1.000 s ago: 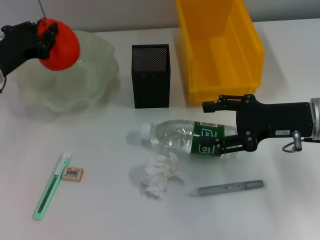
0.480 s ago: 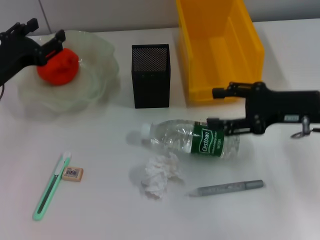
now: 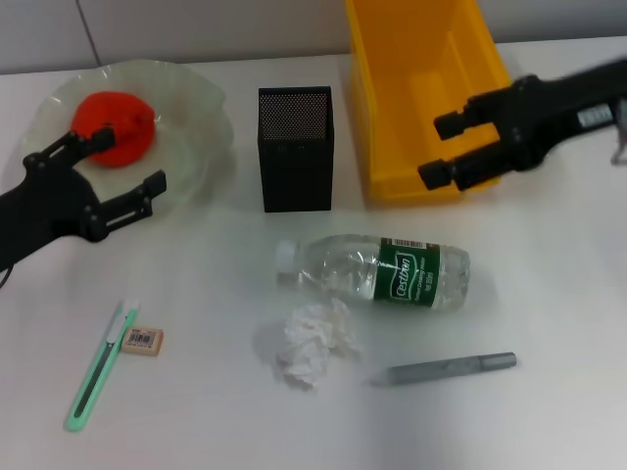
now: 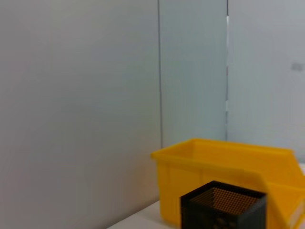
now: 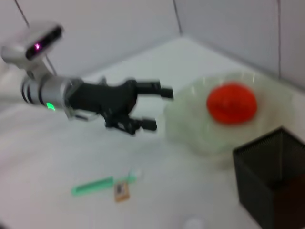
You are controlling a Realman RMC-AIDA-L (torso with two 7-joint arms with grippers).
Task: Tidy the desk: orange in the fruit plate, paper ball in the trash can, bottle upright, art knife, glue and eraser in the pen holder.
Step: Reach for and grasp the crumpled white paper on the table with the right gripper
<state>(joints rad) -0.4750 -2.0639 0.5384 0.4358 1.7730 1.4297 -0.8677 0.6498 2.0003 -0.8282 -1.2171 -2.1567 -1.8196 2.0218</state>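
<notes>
Orange [image 3: 116, 128] sits alone in the fruit plate [image 3: 196, 108], upper left. Left gripper [image 3: 122, 168] spread open, empty — just below it. Right gripper [image 3: 441, 149] open, upper right. One bottle [image 3: 377, 271] lies flat, centre — one paper ball [image 3: 313, 342] beneath.

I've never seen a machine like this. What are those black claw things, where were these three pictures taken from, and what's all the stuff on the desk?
They are the jaws of a two-armed robot. One picture looks down from its head; the other two come from cameras on its wrists. The left gripper and right gripper are both open and hold nothing. An orange sits in the plate. The bottle lies on its side near a paper ball, knife, eraser and grey pen. Behind stand a black pen holder and yellow bin.
</notes>
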